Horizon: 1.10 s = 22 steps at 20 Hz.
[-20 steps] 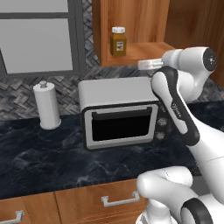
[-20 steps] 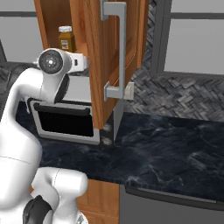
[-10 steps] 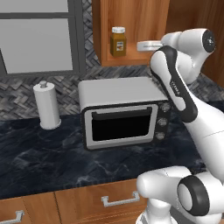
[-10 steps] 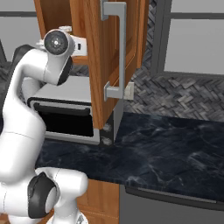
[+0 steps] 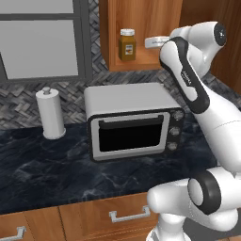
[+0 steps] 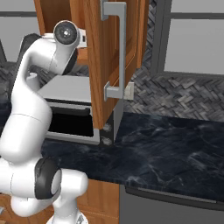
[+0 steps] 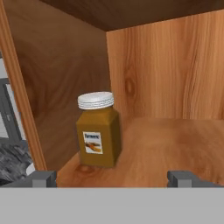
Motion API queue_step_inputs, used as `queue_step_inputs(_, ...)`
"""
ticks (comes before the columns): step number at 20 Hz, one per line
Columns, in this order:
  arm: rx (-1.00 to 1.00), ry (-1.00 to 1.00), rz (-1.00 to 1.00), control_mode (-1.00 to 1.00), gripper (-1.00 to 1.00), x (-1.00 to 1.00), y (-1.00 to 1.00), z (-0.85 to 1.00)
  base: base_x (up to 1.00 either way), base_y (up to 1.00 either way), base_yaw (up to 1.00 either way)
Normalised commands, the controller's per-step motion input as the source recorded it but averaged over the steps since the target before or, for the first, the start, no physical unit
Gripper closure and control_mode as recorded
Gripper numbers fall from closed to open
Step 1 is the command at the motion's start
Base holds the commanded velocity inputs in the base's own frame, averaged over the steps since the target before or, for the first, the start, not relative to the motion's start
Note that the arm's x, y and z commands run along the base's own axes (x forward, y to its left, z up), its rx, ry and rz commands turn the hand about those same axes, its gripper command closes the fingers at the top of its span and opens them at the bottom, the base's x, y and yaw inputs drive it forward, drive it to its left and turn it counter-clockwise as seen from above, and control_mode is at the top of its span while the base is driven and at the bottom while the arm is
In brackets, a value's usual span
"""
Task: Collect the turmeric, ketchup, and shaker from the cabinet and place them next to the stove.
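Glossy white rounded arm [image 5: 186, 75] segments, dark grey joint bands, black-centred round end caps.

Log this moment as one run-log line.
phase: reaching into cabinet | gripper: open, empty | target: turmeric upright on shelf, ahead, untouched | toaster oven below

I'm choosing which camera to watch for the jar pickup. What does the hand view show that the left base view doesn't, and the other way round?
Hand view alone: the label on the turmeric from close up, the grain of the cabinet back wall and shelf board, and the open hand with its tips wide apart, short of the jar.

Left base view alone: the toaster oven, the paper-towel roll, the dark counter and the arm reaching up to the shelf.

Both: the turmeric upright on the cabinet shelf, untouched.
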Motion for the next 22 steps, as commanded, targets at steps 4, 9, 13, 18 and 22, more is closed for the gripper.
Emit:
queue_step_inputs(4, 0.0, -0.03, 0.08, -1.0, -1.0, 0.26, 0.0, 0.0, 0.0, 0.0, 0.0)
queue_step_inputs(9, 0.0, 0.0, 0.07, -1.0, -1.0, 0.25, 0.0, 0.0, 0.0, 0.0, 0.0)
queue_step_inputs(13, 0.0, 0.0, 0.05, -1.0, -1.0, 0.26, 0.06, 0.0, 0.0, 0.0, 0.0)
queue_step_inputs(18, 0.0, 0.0, 0.04, -1.0, -1.0, 0.26, 0.23, 0.0, 0.0, 0.0, 0.0)
queue_step_inputs(22, 0.0, 0.0, 0.0, -1.0, -1.0, 0.21, 0.3, 0.0, 0.0, 0.0, 0.0)
